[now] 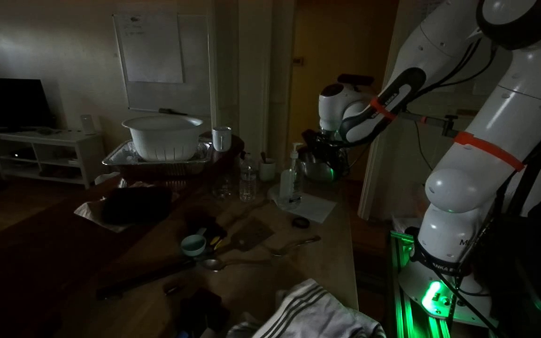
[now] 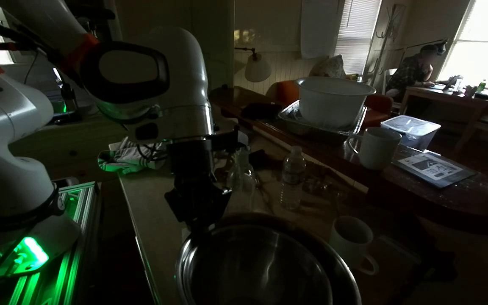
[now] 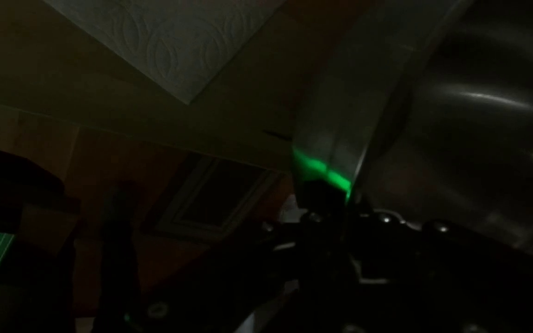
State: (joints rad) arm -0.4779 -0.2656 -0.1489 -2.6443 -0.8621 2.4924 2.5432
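A shiny metal bowl (image 2: 265,264) is at the near end of the table in an exterior view; its wall (image 1: 316,171) also shows in an exterior view, partly behind the gripper. My gripper (image 2: 201,226) points down at the bowl's rim. In the wrist view the gripper (image 3: 347,206) is shut on that rim, one dark finger outside the bowl and one inside. Green light glows on the bowl's outer wall (image 3: 336,138) just above the fingertips. The fingers are very dark, so the pads' contact is hard to see. Whether the bowl rests on the table cannot be told.
Close to the bowl are a clear pump bottle (image 1: 291,185), a water bottle (image 1: 247,180) and a white mug (image 2: 352,237). A paper towel (image 1: 315,206) lies under the pump bottle. Utensils, a striped towel (image 1: 320,312) and a white tub (image 1: 163,138) are farther off. The table edge (image 3: 155,141) runs nearby.
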